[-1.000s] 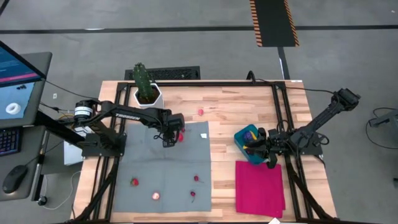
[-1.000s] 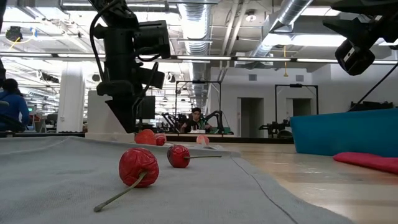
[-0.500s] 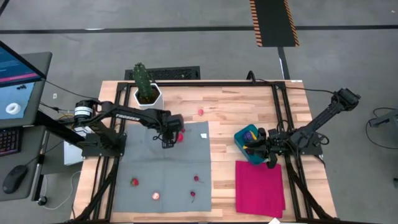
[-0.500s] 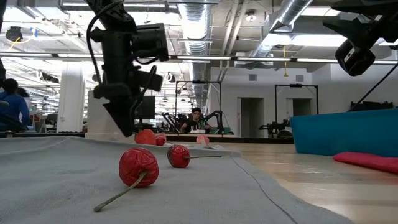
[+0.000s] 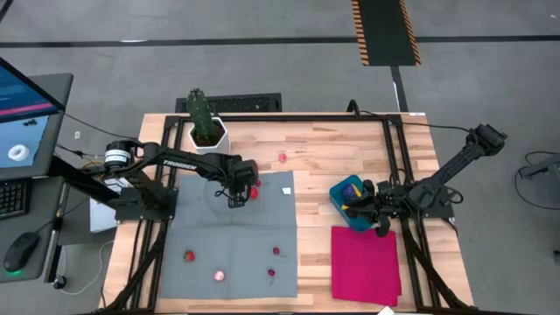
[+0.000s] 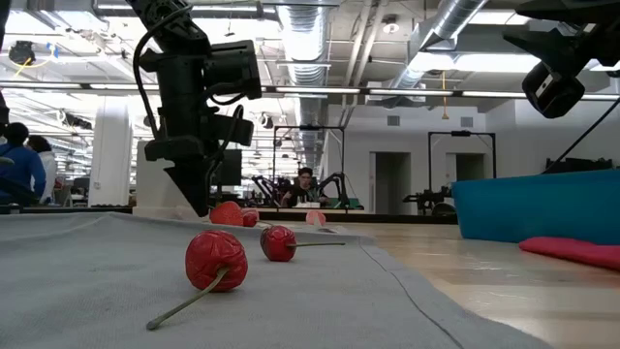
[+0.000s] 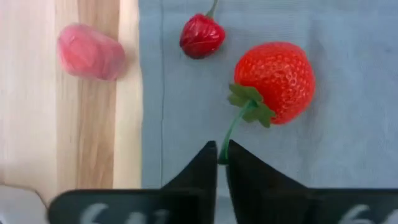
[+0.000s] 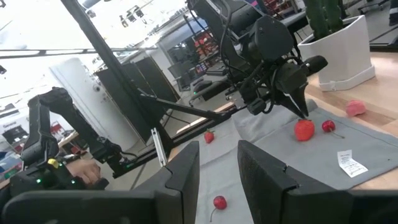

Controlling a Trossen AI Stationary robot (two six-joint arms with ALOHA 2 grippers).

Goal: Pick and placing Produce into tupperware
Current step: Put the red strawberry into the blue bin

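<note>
strawberry (image 7: 275,81) lies on the grey cloth (image 5: 229,236) toward the table's (image 5: 332,157) far left. left gripper (image 7: 222,163) pinches its thin green stem; looks light and bendy, likely to swing. right gripper (image 8: 217,168) waits part open, high above the teal tub (image 5: 350,201).

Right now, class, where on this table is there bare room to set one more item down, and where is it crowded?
The bare wood between the pink piece and the teal tub is free. So is the magenta cloth, and the grey cloth's middle. It is crowded at that cloth's far edge, where the left gripper pinches the strawberry stem, and among the produce along its near edge.
</note>
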